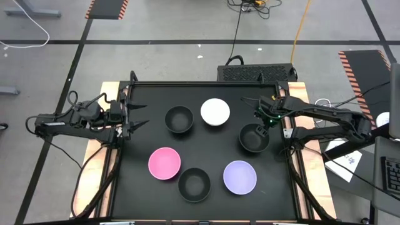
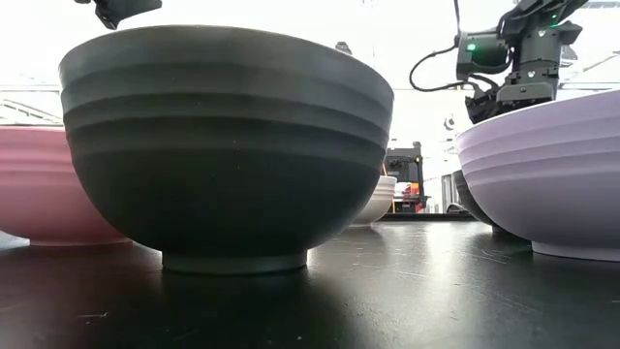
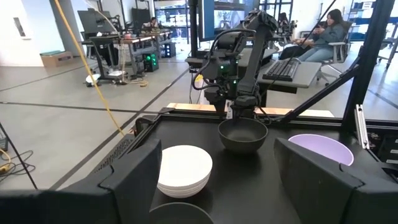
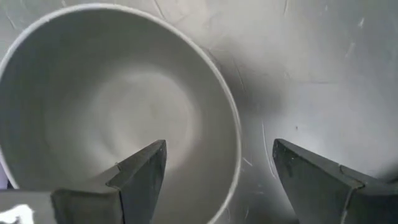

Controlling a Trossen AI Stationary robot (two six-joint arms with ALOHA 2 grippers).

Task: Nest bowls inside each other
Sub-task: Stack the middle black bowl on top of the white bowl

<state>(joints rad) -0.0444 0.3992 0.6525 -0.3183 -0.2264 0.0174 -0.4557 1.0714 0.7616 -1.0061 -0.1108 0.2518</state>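
We see the right gripper [image 1: 265, 119] spread wide over a black bowl [image 1: 254, 137] at the table's [image 1: 140, 187] right side, one finger inside the rim, one outside. Left gripper [image 1: 139, 116] waits open at left edge.

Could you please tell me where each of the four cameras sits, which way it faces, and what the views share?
High view: overhead, straight down on the black table; both arms, left gripper open at the left edge.
Low view: tabletop level, facing the near round black plastic bowl; right arm above.
Left wrist view: across the table, past its own fingers.
Right wrist view: down, right gripper open astride a bowl's rim.
Shared: the lavender plastic bowl shows in high, low and left wrist views.
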